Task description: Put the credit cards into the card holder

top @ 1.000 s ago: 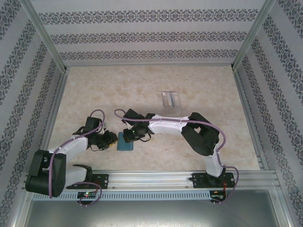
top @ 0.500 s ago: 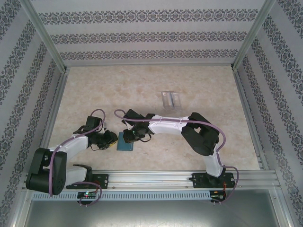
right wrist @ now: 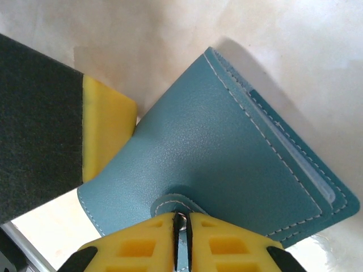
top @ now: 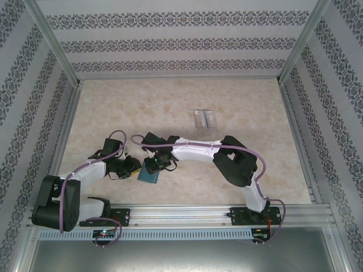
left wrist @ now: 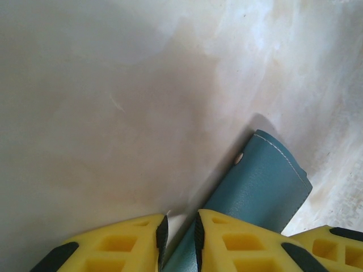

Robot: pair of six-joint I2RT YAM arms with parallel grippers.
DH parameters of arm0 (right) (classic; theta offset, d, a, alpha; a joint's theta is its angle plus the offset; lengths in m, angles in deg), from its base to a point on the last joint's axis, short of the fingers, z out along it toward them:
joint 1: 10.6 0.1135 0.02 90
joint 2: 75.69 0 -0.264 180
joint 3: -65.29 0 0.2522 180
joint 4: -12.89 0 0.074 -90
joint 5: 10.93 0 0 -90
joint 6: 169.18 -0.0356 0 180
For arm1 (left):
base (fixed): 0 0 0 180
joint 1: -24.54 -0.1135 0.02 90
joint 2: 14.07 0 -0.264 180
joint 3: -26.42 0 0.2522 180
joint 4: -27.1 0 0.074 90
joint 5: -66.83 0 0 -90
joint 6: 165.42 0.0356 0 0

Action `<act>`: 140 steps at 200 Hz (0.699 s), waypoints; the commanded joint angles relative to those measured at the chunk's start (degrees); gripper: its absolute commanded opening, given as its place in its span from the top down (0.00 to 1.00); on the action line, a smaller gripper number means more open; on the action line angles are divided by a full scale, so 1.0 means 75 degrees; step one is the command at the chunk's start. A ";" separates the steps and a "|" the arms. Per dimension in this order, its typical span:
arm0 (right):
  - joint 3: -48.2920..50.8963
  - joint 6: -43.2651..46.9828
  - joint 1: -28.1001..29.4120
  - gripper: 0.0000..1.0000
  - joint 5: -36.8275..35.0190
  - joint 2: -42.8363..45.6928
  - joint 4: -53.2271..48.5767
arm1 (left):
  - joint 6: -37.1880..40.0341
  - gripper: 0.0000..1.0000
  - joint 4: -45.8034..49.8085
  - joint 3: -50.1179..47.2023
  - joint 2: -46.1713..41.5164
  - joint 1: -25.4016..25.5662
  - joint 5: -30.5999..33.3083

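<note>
Left claw (left wrist: pixel 180 242): closed on one edge of the card holder (right wrist: pixel 227 153), with the teal leather pinched between its yellow fingers, low over the table (top: pixel 113 113).
Right claw (right wrist: pixel 181 238): also closed, nipping the small rounded tab (right wrist: pixel 173 203) at the holder's opposite edge.
Card holder: lies on the near middle of the table, just ahead of the arm bases. It is folded, teal outer face up, and caught between the two claws.
Just changed: over the last second the right arm has swung left and toward the near edge. The holder has gone with it, so it now sits a little nearer the bases and is slightly turned. The left arm has hardly moved.
Clear stand (top: pixel 204 118): unmoved, well apart from the holder, farther up the table.
Pale strip (right wrist: pixel 292 164): runs along the stitched pocket. I cannot tell whether it is a card edge or lining.
Meaning: the right claw seems to be pulling the tab while the left claw anchors the holder, probably to open the flap.
Risk: the thin tab could slip from the pinch.
</note>
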 commanded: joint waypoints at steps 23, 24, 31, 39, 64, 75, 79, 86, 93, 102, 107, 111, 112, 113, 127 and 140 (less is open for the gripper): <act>-0.0787 0.0035 0.0140 0.85 -0.0398 -0.1000 -0.0919 | -0.0124 0.75 -0.0845 -0.0099 0.0388 0.0304 -0.0013; -0.0815 0.0034 0.0140 0.85 -0.0395 -0.1026 -0.0943 | -0.0129 0.75 -0.0852 -0.0105 0.0386 0.0303 -0.0007; -0.0914 0.0002 0.0140 0.85 -0.0344 -0.1155 -0.1023 | -0.0139 0.75 -0.0856 -0.0127 0.0384 0.0302 -0.0014; -0.0998 -0.0058 0.0140 0.86 -0.0302 -0.1285 -0.1086 | -0.0139 0.75 -0.0881 -0.0144 0.0378 0.0299 -0.0016; -0.1061 -0.0252 0.0118 0.88 -0.0399 -0.1653 -0.1249 | -0.0178 0.74 -0.0976 -0.0226 0.0394 0.0301 -0.0017; -0.0925 -0.0339 0.0106 0.88 -0.0366 -0.1630 -0.1150 | -0.0176 0.74 -0.0983 -0.0240 0.0388 0.0302 -0.0013; -0.0868 -0.0351 0.0104 0.88 -0.0326 -0.1595 -0.1060 | -0.0170 0.74 -0.0984 -0.0240 0.0378 0.0302 0.0007; -0.0714 -0.0365 0.0105 0.88 -0.0313 -0.1418 -0.0862 | -0.0160 0.74 -0.0953 -0.0223 0.0346 0.0294 0.0033; -0.0538 -0.0378 0.0087 0.88 -0.0352 -0.1190 -0.0655 | -0.0146 0.73 -0.0925 -0.0208 0.0302 0.0301 0.0071; -0.0367 -0.0357 0.0061 0.86 -0.0425 -0.0870 -0.0467 | -0.0114 0.72 -0.0810 -0.0157 0.0225 0.0295 0.0149; -0.0304 -0.0342 0.0034 0.85 -0.0451 -0.0676 -0.0377 | -0.0104 0.71 -0.0740 -0.0102 0.0169 0.0296 0.0209; -0.0238 -0.0319 0.0013 0.84 -0.0459 -0.0506 -0.0284 | -0.0078 0.69 -0.0673 -0.0063 0.0118 0.0297 0.0246; -0.0224 -0.0313 0.0012 0.84 -0.0455 -0.0463 -0.0257 | -0.0071 0.69 -0.0655 -0.0052 0.0110 0.0300 0.0257; -0.0206 -0.0309 0.0006 0.84 -0.0459 -0.0423 -0.0237 | -0.0061 0.69 -0.0634 -0.0040 0.0089 0.0301 0.0268; 0.0018 -0.0278 -0.0073 0.79 -0.0641 0.0201 0.0043 | 0.0052 0.58 -0.0236 0.0185 -0.0147 0.0296 0.0491; 0.0277 -0.0132 -0.0138 0.76 -0.0946 0.0928 0.0310 | 0.0199 0.46 0.0186 0.0437 -0.0434 0.0301 0.0824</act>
